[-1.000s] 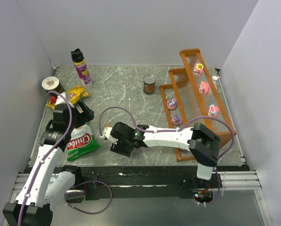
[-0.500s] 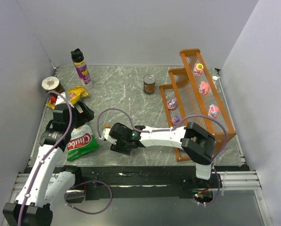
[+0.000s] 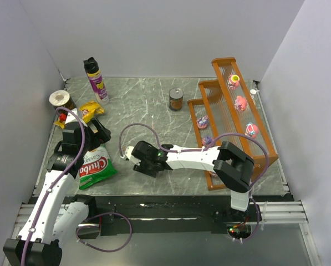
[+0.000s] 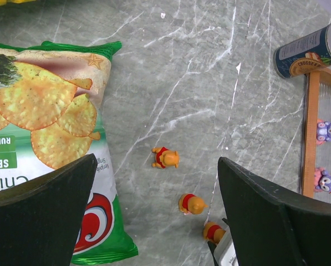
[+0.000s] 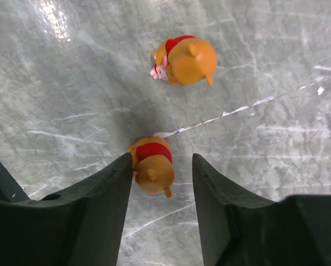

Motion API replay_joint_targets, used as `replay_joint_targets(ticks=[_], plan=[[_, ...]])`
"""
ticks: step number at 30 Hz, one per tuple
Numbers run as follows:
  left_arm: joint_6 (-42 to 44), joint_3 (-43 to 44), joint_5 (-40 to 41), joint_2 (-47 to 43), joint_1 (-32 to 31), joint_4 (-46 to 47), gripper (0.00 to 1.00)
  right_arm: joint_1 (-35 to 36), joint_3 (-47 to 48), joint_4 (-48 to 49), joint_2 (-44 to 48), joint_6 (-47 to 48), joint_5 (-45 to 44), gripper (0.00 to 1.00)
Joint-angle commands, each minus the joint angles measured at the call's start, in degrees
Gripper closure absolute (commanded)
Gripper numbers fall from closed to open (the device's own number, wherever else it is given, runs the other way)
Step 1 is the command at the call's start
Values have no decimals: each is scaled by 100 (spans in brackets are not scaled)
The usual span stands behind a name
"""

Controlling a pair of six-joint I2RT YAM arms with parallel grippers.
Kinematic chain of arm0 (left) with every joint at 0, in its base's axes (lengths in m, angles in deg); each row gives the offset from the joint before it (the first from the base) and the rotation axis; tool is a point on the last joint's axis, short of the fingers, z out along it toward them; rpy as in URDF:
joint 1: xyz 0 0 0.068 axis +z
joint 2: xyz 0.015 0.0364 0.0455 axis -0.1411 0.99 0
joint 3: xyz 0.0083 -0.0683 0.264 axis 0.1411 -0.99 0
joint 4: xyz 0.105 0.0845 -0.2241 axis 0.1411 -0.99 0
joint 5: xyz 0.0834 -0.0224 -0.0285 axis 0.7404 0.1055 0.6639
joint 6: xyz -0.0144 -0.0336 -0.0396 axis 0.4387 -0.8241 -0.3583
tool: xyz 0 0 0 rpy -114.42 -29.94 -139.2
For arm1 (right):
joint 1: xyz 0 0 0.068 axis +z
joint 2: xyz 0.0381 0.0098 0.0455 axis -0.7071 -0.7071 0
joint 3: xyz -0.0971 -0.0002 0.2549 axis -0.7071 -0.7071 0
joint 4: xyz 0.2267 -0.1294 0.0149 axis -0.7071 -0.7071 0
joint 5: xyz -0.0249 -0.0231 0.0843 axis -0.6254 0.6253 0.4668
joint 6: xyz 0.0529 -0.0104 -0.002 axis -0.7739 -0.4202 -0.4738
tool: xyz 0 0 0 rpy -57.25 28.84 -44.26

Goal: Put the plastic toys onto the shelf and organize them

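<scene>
Far left, by the worktop's (image 4: 198,66) left edge: left pincer (image 3: 98,134) spread wide, nothing in it, hanging over the green snack bag (image 4: 49,122). Idle for this step, by the look of it.

Next along, on bare worktop left of centre toward the near edge: three orange ones of the plastic toys in a loose diagonal row. First orange toy (image 4: 165,158), second orange toy (image 4: 192,204), then third orange toy (image 5: 153,173) closest to the near edge.

Right pincer (image 5: 161,159) reaching in from the right, straddling that third toy. Fingers apart, toy between them, one finger (image 5: 107,199) touching or just beside its flank, clear gap to the other. Not clamped, judging by that gap. Clearly the nearer arm, no reach left to make.

Toy's long axis lined up with the slot between the fingers, so squeeze across the narrow width. Head end toward the wrist, red-shirted body toward the fingertips (lying or upright: cannot tell from straight above).

Far right, along the right edge up to the far right corner: shelf (image 3: 223,62). Purple toys (image 3: 208,141) on its left, lowest step, pink toys (image 3: 240,102) on a step further right. Shelf well apart from the straddled toy, so carry rightward and away once gripped.
</scene>
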Motion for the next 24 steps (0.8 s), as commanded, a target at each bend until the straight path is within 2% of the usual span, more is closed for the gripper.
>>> replay_joint_targets(ticks=[1,3,4,10,16,24], plan=[[53,64,-43,-70,37,194,4,-33,-66,-52,77,-150,-94,51],[53,72,-43,-52,37,177,4,-41,-49,-87,77,-220,-59,55],[53,72,-43,-52,37,185,4,-41,-14,-105,42,-246,-42,63],[53,64,-52,-78,37,194,3,-94,92,-237,76,-659,-24,90],[53,72,-69,-61,37,194,4,-217,180,-491,296,-1283,-172,99],[52,64,-78,-96,37,194,4,-506,347,-1308,936,-2302,-928,100]])
